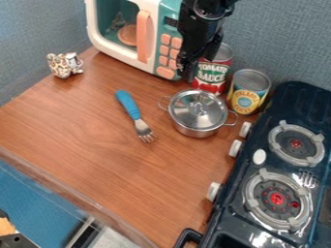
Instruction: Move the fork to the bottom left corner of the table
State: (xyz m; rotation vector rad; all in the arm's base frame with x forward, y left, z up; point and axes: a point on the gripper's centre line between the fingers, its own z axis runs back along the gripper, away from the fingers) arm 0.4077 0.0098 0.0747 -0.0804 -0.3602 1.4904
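The black gripper [191, 72] hangs down from the top edge, in front of the toy microwave's right side and beside the tomato sauce can. It is above and to the right of the fork, well apart from it. The fork [135, 115] lies flat on the wooden table [84, 140], its blue handle toward the microwave and its metal tines toward the front, left of the lidded pot. The table's front edge is in view at the lower left.
A toy microwave [123, 34] stands at the back. Beside it are a tomato sauce can [211, 76] and a pineapple can [248, 92]. A lidded metal pot [198, 113] sits right of the fork. The black stove [275, 169] is at the right, a leopard-spotted figure [63, 65] at the back left.
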